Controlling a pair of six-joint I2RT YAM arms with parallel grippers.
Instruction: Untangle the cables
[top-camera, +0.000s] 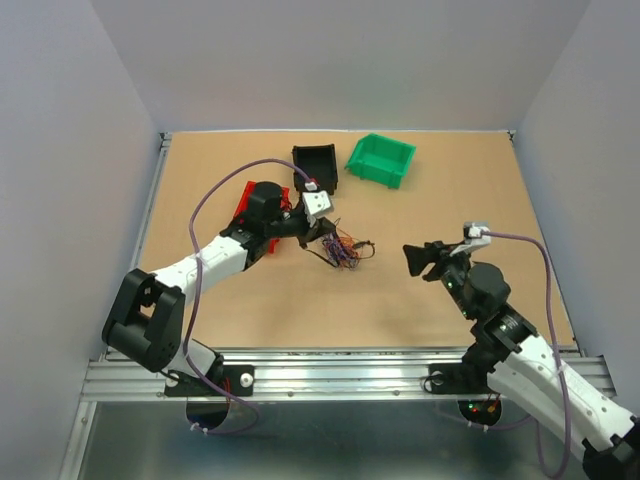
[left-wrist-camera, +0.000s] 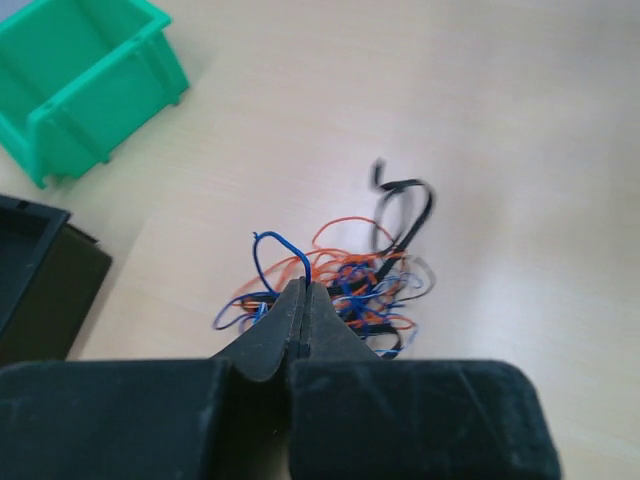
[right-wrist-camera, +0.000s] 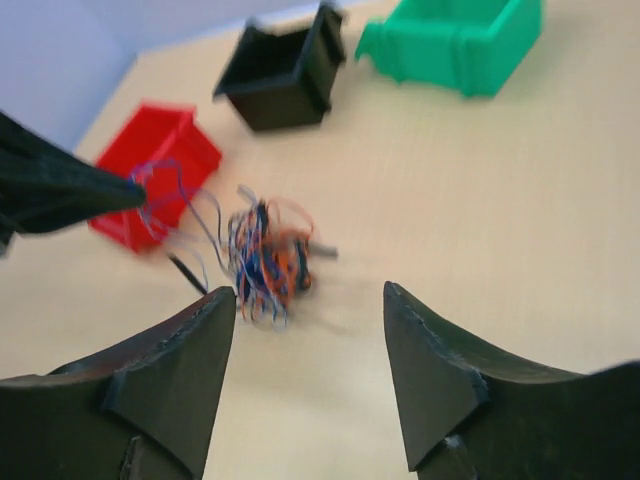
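Observation:
The cables (top-camera: 343, 250) are a small tangle of thin orange, blue-purple and black wires lying mid-table. My left gripper (top-camera: 322, 232) is at the bunch's left edge. In the left wrist view the left gripper (left-wrist-camera: 303, 290) is shut on a blue wire loop, with the rest of the cables (left-wrist-camera: 355, 285) just beyond its tips. My right gripper (top-camera: 412, 258) is open and empty, a short way right of the bunch. In the right wrist view the right gripper (right-wrist-camera: 310, 295) faces the cables (right-wrist-camera: 265, 255), which sit ahead and slightly left and look blurred.
A red bin (top-camera: 243, 212) lies partly under the left arm. A black bin (top-camera: 315, 165) and a green bin (top-camera: 381, 158) stand at the back. All three show in the right wrist view: red (right-wrist-camera: 160, 160), black (right-wrist-camera: 285, 65), green (right-wrist-camera: 460, 40).

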